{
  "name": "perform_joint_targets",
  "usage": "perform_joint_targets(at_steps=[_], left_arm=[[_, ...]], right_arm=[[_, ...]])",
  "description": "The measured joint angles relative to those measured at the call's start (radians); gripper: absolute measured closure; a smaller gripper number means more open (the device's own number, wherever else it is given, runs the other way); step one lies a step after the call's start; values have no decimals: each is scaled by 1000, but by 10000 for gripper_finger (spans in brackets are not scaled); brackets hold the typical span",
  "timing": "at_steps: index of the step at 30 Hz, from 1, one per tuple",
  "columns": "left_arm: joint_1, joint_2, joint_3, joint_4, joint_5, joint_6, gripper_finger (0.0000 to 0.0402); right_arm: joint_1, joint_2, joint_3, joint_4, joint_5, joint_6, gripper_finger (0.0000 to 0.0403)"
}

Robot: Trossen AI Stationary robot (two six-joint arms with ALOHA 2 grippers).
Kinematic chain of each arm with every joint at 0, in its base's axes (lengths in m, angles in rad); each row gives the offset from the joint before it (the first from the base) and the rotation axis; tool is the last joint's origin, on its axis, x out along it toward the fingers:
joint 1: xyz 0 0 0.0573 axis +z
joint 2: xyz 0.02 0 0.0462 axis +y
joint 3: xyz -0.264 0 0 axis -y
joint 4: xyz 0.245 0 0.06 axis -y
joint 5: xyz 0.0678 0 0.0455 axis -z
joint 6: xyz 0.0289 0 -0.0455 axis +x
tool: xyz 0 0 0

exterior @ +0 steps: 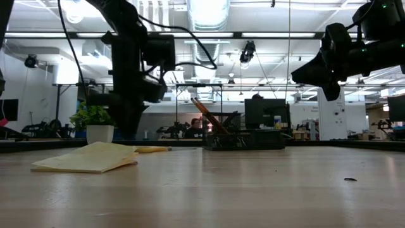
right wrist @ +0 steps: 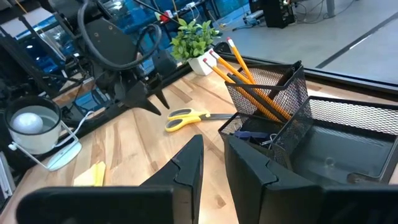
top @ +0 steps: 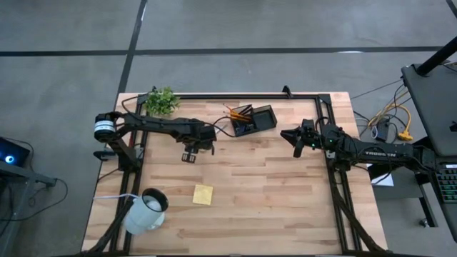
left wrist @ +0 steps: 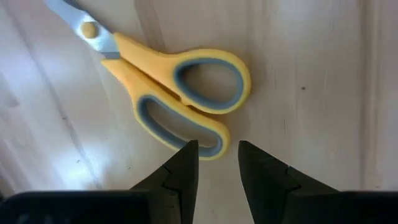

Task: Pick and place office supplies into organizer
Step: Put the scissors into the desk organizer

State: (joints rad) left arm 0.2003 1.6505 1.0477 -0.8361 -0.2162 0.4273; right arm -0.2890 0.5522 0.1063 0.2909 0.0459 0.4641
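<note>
Hanging over the yellow-handled scissors [left wrist: 171, 87], the left gripper [left wrist: 216, 163] has its two dark fingers a little apart with nothing between them. The scissors lie flat on the wooden table [top: 271, 185], just past the fingertips, and the gripper does not touch them. From the right wrist view the scissors [right wrist: 189, 117] sit between the left arm and the black mesh organizer [right wrist: 305, 134]. Orange pencils [right wrist: 245, 78] lean in one part of the organizer, near the back of the table. The yellow sticky-note pad [top: 203, 194] lies on the table toward the front, close to the white desk lamp. A small green plant [top: 161, 101] stands at the back. The right gripper [top: 295, 141] waits in the air to the right of the organizer, its fingers a little apart and holding nothing.
</note>
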Motion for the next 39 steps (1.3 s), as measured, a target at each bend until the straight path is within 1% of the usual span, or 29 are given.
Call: perform_joint_targets(at_steps=[2,5,10,14,17,20,26,29,33,39], left_arm=[[4,0,-23,14,3,27,304],[4,0,-33,34,-25,28,304],[11,0,-49,65,-18,57,304],[22,0,-69,76,-9,60,304],[30,0,-93,77,32,87,304],[29,0,-109,86,31,111,304],[30,0,-112,166,5,110,304],[30,0,-111,193,5,147,304],[30,0,-116,201,5,213,304],[36,0,-127,200,15,216,304]], right_arm=[[0,0,0,0,4,0,346],[0,0,0,0,6,0,346],[0,0,0,0,6,0,346],[0,0,0,0,7,0,346],[0,0,0,0,7,0,346],[1,0,0,0,7,0,346],[1,0,0,0,7,0,346],[1,0,0,1,8,0,346],[1,0,0,1,10,5,346],[1,0,0,1,10,7,346]])
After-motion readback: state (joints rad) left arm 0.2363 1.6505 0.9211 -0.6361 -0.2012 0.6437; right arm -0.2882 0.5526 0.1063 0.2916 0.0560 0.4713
